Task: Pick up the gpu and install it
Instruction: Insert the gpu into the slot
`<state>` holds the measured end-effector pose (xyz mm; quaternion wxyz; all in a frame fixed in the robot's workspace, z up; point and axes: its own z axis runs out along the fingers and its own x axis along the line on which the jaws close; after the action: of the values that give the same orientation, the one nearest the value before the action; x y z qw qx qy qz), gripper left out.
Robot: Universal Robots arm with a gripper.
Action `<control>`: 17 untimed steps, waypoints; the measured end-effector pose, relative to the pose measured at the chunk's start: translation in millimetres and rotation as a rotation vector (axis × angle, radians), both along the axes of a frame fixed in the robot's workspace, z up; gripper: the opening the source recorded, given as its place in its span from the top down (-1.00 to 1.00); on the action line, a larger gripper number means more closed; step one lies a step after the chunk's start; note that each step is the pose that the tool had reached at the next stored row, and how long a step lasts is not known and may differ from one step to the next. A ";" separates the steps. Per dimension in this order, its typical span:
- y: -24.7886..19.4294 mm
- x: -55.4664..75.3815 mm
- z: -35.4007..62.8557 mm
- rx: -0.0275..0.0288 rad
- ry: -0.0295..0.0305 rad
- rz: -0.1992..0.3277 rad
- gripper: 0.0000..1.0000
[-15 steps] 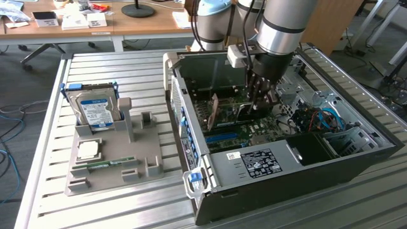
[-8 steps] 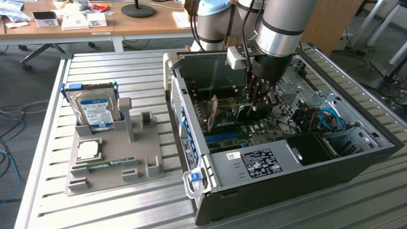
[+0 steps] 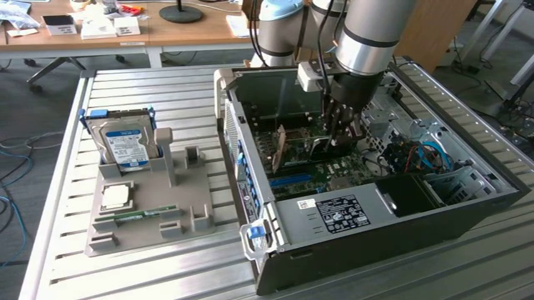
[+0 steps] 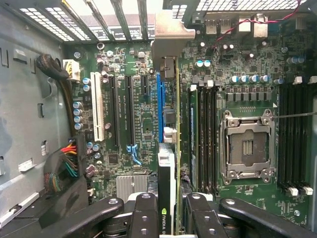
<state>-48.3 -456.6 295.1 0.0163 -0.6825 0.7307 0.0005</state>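
— Checking item one, the gripper: what is its state?

— Pinching the gpu. In the wrist view, the black fingers press on opposite faces of the card, which sits edge-on between them.

— Where is the gpu located?

— Inside the open computer case, upright on its long edge over the motherboard. Its silver bracket points toward the slotted rear wall of the case. The card runs alongside the blue slot, just beside it. Whether its lower edge is seated in a slot cannot be told.

— Where is the case positioned?

— On the slatted metal table. In the exterior view, the case lies at 3 o'clock from the grey holder. The arm enters the case from 12 o'clock.

— What does the holder contain?

— A hard drive with a blue-white label stands upright at the holder's 12 o'clock end. A square processor chip lies flat at 6 o'clock from the drive. A narrow green memory stick lies flat at 6 o'clock from the chip.

— What other board features are there?

— A processor socket with a metal frame lies on one side of the gpu. A white slot lies on the opposite side.
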 end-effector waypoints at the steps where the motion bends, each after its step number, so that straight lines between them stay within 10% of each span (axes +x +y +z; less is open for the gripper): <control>1: 0.0 0.0 0.0 0.0000 0.0000 0.000 0.47; 17: 0.0 -7.1 -1.2 0.0001 0.0000 0.000 0.47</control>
<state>-55.4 -456.5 293.9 0.0163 -0.6825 0.7307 0.0005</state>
